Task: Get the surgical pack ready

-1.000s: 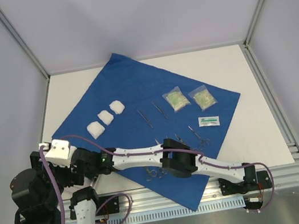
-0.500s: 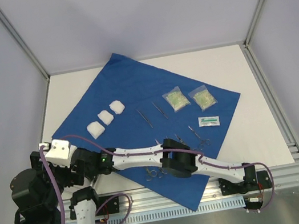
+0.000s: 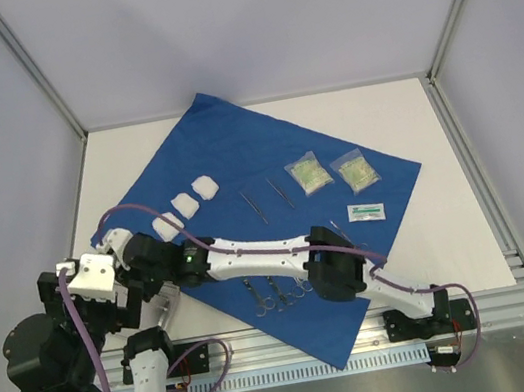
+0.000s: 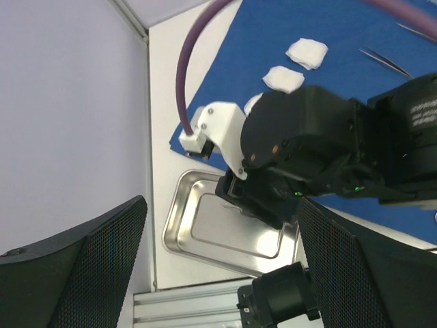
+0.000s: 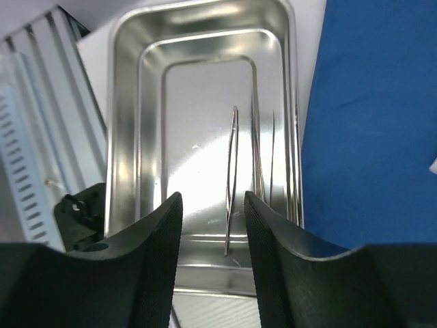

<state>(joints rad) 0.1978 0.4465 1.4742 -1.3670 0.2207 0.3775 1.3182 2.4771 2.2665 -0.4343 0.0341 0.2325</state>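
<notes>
The surgical pack [image 3: 234, 150] is a large royal-blue drape spread flat on the table, also seen as the surgical pack [image 5: 375, 123] beside a steel tray [image 5: 130, 89]. My right gripper [image 5: 212, 205] hangs open over that tray. Thin steel tweezers [image 5: 231, 178] lie on the tray floor below the gap, touching neither finger. From above, the right gripper [image 3: 136, 259] has reached across to the table's near left. My left gripper [image 4: 218, 273] is wide open and holds nothing, hovering over the steel tray [image 4: 205, 232].
On the drape lie three white gauze pads [image 3: 186, 205], two slim instruments [image 3: 268, 198], two clear packets [image 3: 307, 174], a small white packet [image 3: 367, 210] and ring-handled instruments [image 3: 275, 295]. An aluminium rail [image 3: 366, 325] runs along the near edge.
My right jaws have gone from shut to open over the tray, and the tweezers now lie free. The right forearm has shifted back; the left arm has risen a little.
</notes>
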